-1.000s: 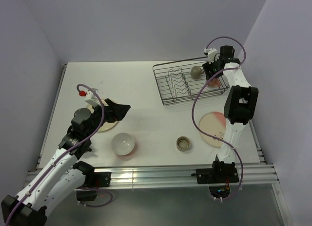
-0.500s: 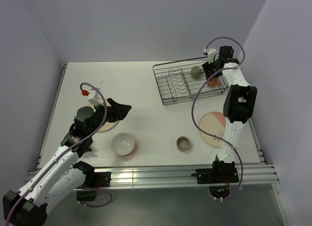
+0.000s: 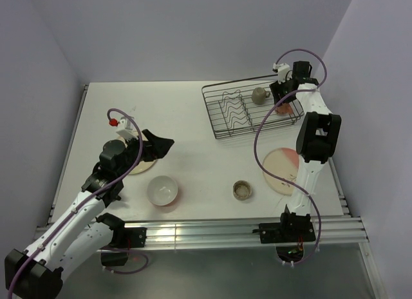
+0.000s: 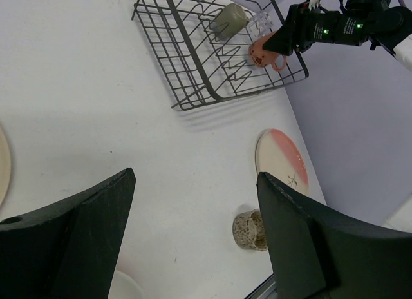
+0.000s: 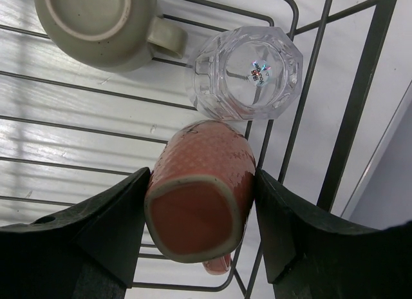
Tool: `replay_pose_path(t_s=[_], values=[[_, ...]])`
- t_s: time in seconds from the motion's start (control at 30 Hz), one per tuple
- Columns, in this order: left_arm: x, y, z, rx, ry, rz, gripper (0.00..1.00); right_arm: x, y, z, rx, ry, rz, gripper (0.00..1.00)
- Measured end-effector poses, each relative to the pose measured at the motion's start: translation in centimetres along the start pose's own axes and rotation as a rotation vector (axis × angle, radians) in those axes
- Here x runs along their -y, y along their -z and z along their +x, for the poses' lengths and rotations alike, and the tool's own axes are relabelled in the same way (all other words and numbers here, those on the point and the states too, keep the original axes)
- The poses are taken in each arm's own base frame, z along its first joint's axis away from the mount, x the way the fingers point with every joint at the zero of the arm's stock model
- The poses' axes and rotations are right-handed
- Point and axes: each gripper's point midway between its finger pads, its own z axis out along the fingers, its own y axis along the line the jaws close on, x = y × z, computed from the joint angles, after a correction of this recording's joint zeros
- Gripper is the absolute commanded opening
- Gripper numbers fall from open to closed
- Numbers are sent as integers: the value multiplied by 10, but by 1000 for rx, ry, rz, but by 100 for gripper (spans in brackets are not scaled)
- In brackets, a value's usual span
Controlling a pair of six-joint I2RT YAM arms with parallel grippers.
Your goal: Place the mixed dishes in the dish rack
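Pink mug [image 5: 205, 158] gripped by right hand [image 5: 201, 189], clear glass [image 5: 248, 72] sharp from wrist, perhaps discernible overhead, left hand [image 4: 194, 178] spread, empty

You see a pink dotted mug [image 5: 199, 189], an olive cup [image 5: 96, 25], a clear glass [image 5: 248, 73], a black rack [image 5: 360, 86] and a pink-and-cream plate [image 4: 282, 160].

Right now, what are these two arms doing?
They are filling the rack. The right hand holds a pink mug over the rack's right end, beside a glass and an olive cup already in it. The left hand is open and empty above the table, near the cream plate. The bowl, brown cup and pink plate sit on the table.
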Motion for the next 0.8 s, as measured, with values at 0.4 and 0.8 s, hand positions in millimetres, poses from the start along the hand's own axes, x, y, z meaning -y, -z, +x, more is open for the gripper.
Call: replay_pose_path(t_s=[0.4,0.8], values=[[3,2,-3,11,-1,10,83,4,0,8,-15,-27,9,79],[8,7,-8,33,-4,27,83,8,7,3,-4,-28,25,81]])
